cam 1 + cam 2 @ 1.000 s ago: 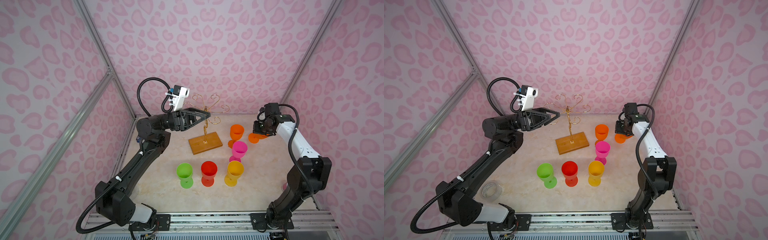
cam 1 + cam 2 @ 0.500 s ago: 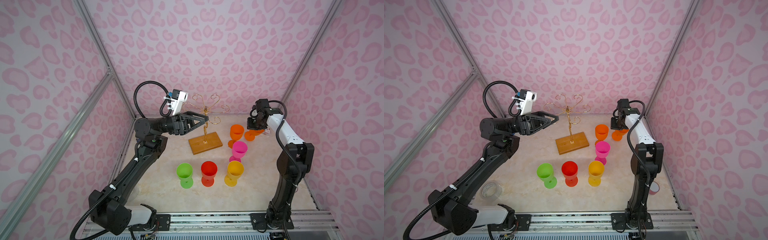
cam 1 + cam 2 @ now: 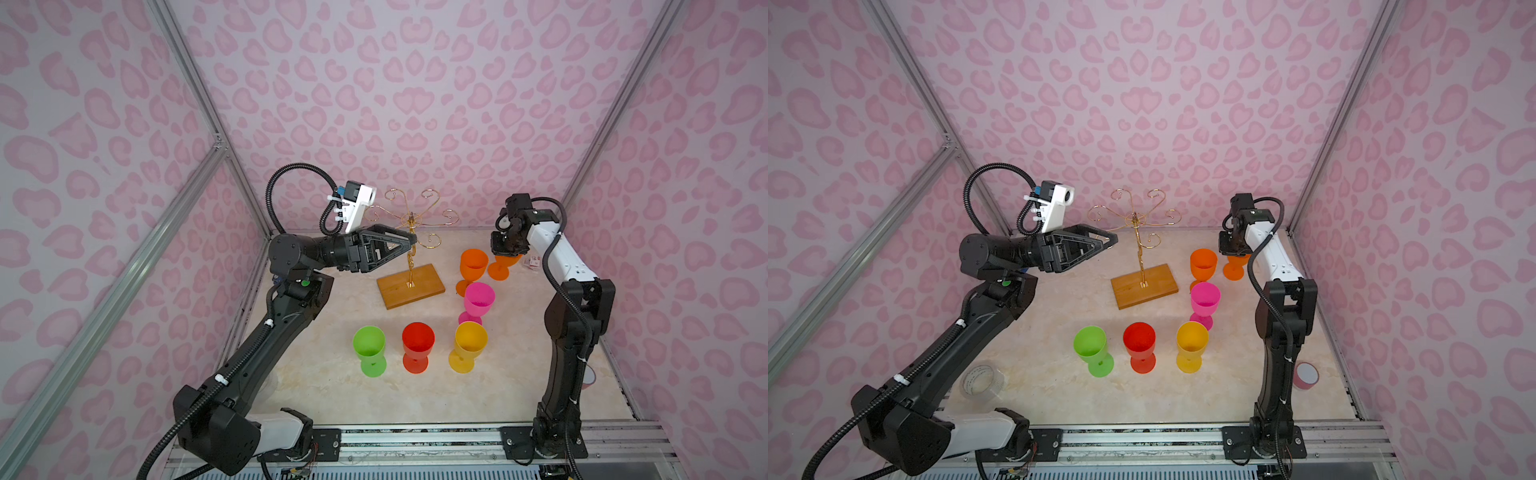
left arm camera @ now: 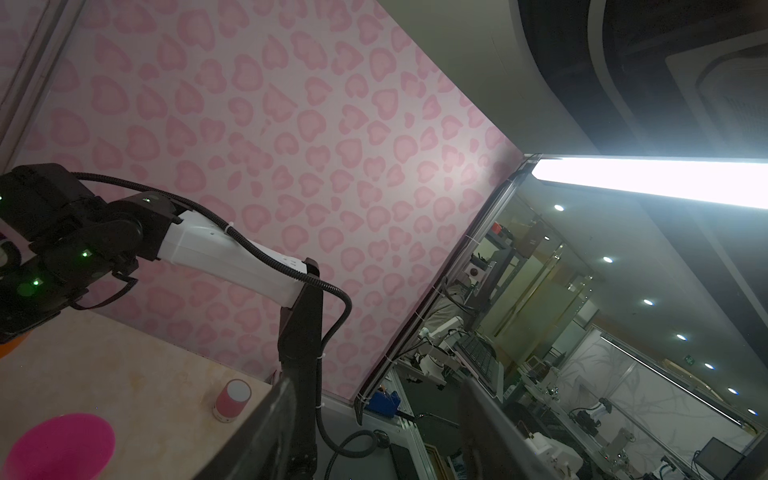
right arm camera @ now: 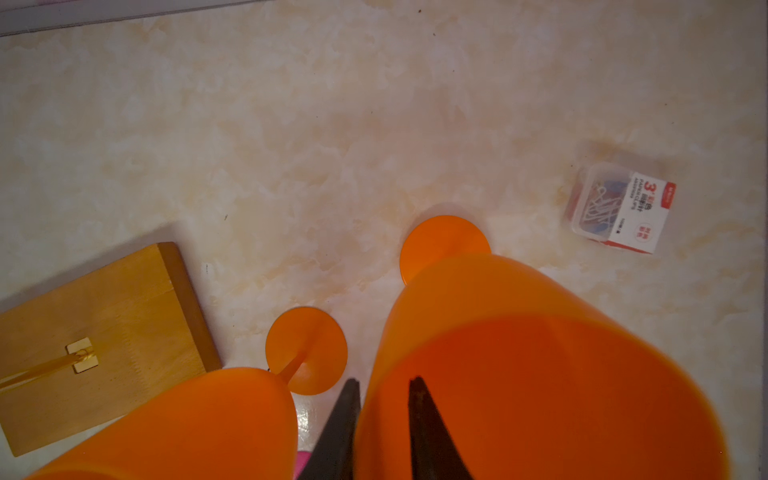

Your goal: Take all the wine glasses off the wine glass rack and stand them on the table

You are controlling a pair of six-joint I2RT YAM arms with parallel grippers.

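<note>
The wine glass rack [image 3: 410,222] [image 3: 1136,220] is a gold wire stand on a wooden base [image 5: 95,328], and nothing hangs on its curled arms. An orange wine glass [image 3: 504,268] [image 3: 1234,268] [image 5: 540,374] stands upright on the table at the back right. My right gripper [image 3: 505,249] [image 3: 1231,248] [image 5: 382,380] is just above it. One finger is inside its rim and one outside, parted, with the inner finger clear of the wall. My left gripper [image 3: 411,241] [image 3: 1115,241] [image 4: 378,380] hovers open and empty, level with the rack's pole.
Several more glasses stand on the table: orange [image 3: 473,264], pink [image 3: 478,299], yellow [image 3: 469,343], red [image 3: 417,340], green [image 3: 368,343]. A paper-clip box [image 5: 619,208] lies by the right wall. There is a clear tape roll [image 3: 982,382] front left and a pink roll [image 3: 1306,374] front right.
The right arm carried the orange glass to the left and slightly back and lowered it to the table, and its jaws have parted. The left gripper sank slightly beside the rack.
</note>
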